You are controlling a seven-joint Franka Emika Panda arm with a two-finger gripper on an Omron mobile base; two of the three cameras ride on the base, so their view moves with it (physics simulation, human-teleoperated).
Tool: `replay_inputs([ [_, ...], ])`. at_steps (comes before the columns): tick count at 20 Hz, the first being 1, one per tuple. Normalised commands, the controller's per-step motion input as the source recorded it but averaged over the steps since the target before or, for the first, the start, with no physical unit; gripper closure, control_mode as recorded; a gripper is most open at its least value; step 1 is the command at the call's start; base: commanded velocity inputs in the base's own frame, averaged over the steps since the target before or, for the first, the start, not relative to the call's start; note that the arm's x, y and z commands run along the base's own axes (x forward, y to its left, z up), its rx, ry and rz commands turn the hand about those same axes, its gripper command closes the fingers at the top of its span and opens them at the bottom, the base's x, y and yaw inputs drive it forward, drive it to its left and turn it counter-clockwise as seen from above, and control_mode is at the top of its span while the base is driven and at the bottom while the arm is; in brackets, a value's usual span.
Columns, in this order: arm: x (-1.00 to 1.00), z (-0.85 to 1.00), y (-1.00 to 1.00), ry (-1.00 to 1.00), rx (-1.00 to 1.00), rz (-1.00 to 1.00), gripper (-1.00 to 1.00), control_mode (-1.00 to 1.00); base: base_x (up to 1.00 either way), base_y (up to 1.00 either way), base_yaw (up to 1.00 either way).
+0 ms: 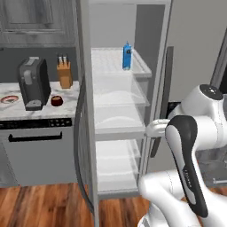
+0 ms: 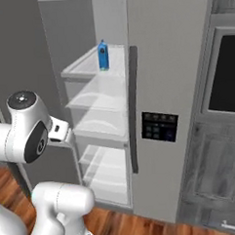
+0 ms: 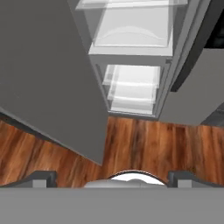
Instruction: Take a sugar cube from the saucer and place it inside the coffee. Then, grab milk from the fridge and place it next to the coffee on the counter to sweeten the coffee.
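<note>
— How did the arm sit, and where was everything?

— The fridge [image 1: 119,111] stood with its left door swung open, shelves bare but for the milk [image 1: 127,56], upright on the top shelf toward the right side. The arm was folded in front of it, elbow high, forearm dropping down and the hand aimed at the lower shelves and the wood floor [image 3: 144,140]. The gripper [image 3: 111,177] hung with its fingers [image 3: 41,177] spread as wide as they went, nothing between them.

— Did the views differ?

— Yes. The left base view took in the counter [image 1: 44,111] left of the fridge, with the black coffee machine [image 1: 33,84], a knife block [image 1: 64,73], the saucer [image 1: 9,99] near the far left edge and the coffee [image 1: 56,101] just right of the machine. The sugar cube was too small to make out. The right base view showed the dispenser panel [image 2: 160,126] on the shut right door and the built-in oven cabinet [image 2: 221,109] beside it.
</note>
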Motion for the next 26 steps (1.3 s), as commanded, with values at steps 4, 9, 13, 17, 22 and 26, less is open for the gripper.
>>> replay_inputs([
  [4, 0.0, 0.0, 0.0, 0.0, 0.0, 0.0, -1.0, 1.0, 0.35, -0.78, 0.26],
  [9, 0.0, 0.0, 0.0, 0.0, 0.0, 0.0, -1.0, 1.0, 0.26, -0.25, 0.06],
  [13, 0.0, 0.0, 0.0, 0.0, 0.0, 0.0, -1.0, 1.0, 0.43, 0.0, 0.0],
  [17, 0.0, 0.0, 0.0, 0.0, 0.0, 0.0, -1.0, 1.0, 0.47, 0.01, 0.0],
  [22, 0.0, 0.0, 0.0, 0.0, 0.0, 0.0, -1.0, 1.0, 0.39, 0.0, 0.0],
  [26, 0.0, 0.0, 0.0, 0.0, 0.0, 0.0, -1.0, 1.0, 0.32, 0.12, 0.0],
])
